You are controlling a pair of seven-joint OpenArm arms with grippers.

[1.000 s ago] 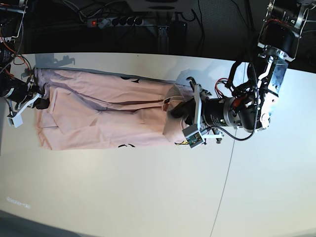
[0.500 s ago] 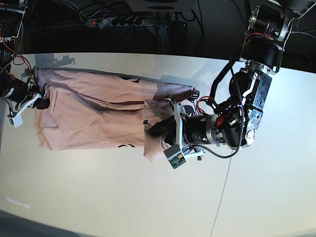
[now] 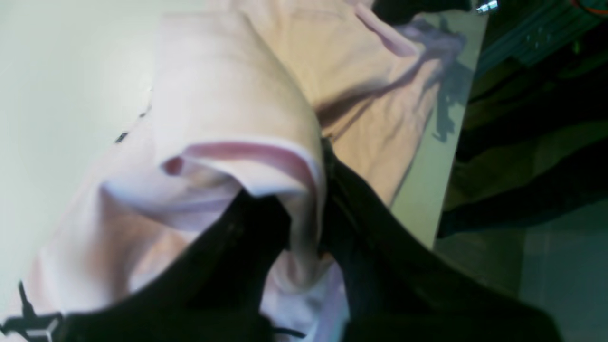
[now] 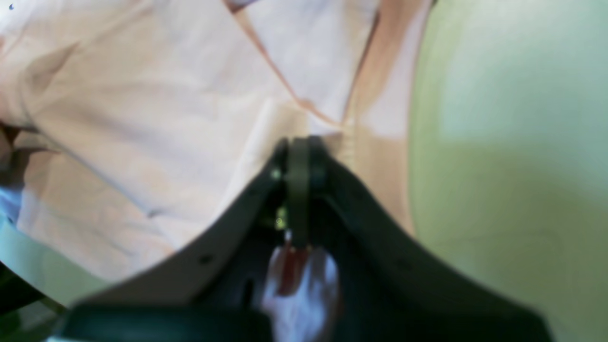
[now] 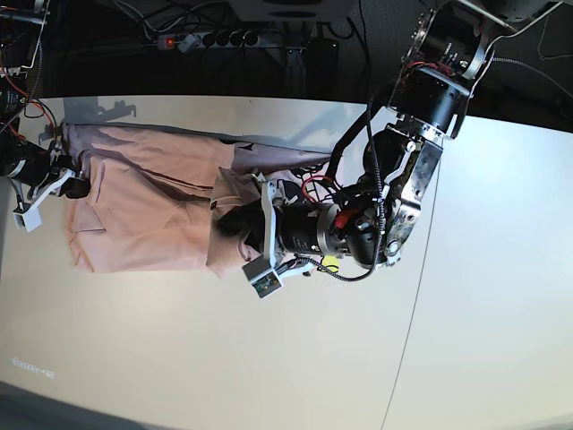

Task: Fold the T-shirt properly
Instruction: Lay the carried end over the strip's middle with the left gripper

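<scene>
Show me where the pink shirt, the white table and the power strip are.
T-shirt [image 5: 143, 193], base view, flat middle of the cloth.
Table [image 5: 269, 358], base view, bare front surface.
Power strip [image 5: 210, 39], base view, its row of sockets.

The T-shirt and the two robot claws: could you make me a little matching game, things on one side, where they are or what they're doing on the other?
Things:
1. left gripper
2. right gripper
3. T-shirt
4. table

States:
A. pale, bare in front of the cloth
B. pink, lying partly folded over itself
C. shut at the cloth's far end, near the table's edge
D. shut on a lifted fold at mid-table

Pairs: 1-D, 2-C, 3-B, 4-A
</scene>
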